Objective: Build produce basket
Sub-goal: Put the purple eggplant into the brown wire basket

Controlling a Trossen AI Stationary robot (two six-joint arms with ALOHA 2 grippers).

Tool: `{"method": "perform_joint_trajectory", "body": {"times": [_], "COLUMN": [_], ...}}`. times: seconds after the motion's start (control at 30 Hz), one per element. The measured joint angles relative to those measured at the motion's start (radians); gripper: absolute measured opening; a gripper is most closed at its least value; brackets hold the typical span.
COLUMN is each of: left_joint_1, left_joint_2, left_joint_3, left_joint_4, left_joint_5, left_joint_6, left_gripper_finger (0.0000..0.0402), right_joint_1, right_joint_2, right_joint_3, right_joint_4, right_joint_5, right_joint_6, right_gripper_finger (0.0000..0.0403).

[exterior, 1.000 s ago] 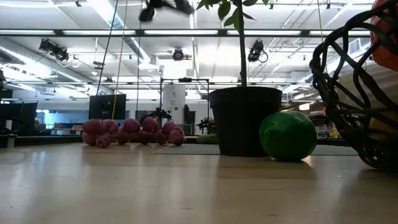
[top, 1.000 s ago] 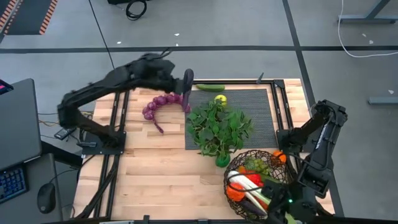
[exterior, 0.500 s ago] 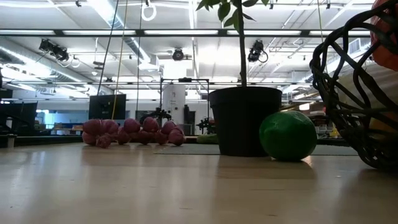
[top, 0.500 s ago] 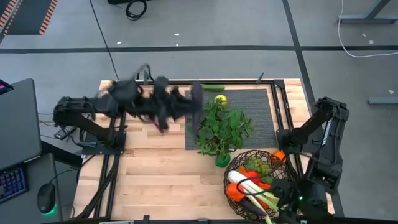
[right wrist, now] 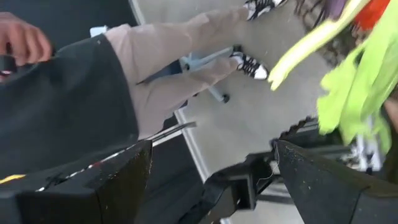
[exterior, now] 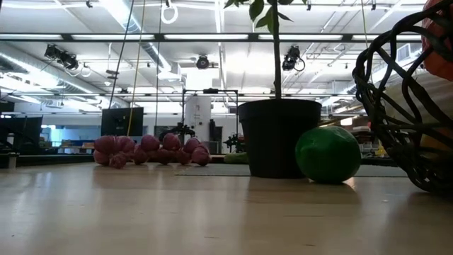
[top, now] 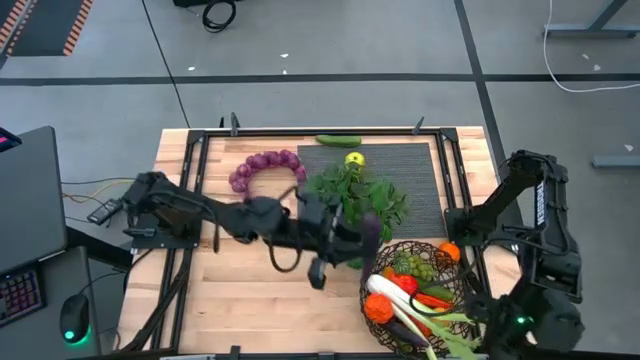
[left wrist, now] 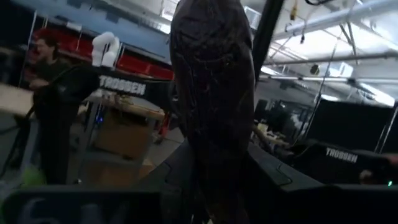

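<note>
Wooden counter (top: 250,290), and the left end effector (top: 362,232) hangs just beside the basket (top: 385,250), clamped on a dark purple vegetable (left wrist: 211,93) that stands lengthwise between its fingers. The basket sits just to its right, well filled. The right end effector (right wrist: 211,177) waits at the counter's edge, spread wide and empty.

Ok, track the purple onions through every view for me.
High view: purple onions lie curved on the wood at the table's far side, beside the mat's corner.
Low view: onions sit in a row at mid-left, on the table's far edge.
Left wrist view: not in it.
Right wrist view: not in it.
Shared landmark: the potted plant, whose black pot stands right of the onions.
</note>
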Motion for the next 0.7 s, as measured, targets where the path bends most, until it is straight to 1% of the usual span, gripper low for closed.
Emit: {"method": "perform_joint_trajectory", "body": {"times": [0.17, 0.23, 0.4, 0.53, 0.6, 0.7], "left_joint_1": [-0.031, -0.036, -0.025, -0.027, -0.033, -0.035], "left_joint_2": [0.1, 0.138, 0.186, 0.194, 0.194, 0.195], "left_joint_3": [0.128, 0.181, 0.318, 0.417, 0.442, 0.448], "left_joint_4": [-0.03, -0.07, -0.159, -0.3, -0.362, -0.391], "left_joint_5": [-0.003, -0.001, -0.003, -0.003, -0.002, -0.002], "left_joint_6": [0.202, 0.247, 0.253, 0.354, 0.377, 0.376], "left_gripper_finger": [0.0101, 0.0101, 0.0101, 0.0101, 0.0101, 0.0101], "right_joint_1": [0.039, 0.046, 0.048, 0.05, 0.055, 0.067], "right_joint_2": [0.0, 0.0, 0.0, 0.0, 0.0, 0.0], "right_joint_3": [0.0, 0.0, 0.0, 0.0, 0.0, 0.0], "right_joint_4": [0.012, 0.012, 0.022, 0.041, 0.042, 0.043], "right_joint_5": [0.0, 0.001, 0.035, 0.054, 0.054, 0.053], "right_joint_6": [0.055, 0.06, 0.074, 0.074, 0.074, 0.077], "right_gripper_finger": [0.0347, 0.0347, 0.0347, 0.0347, 0.0347, 0.0347]}}
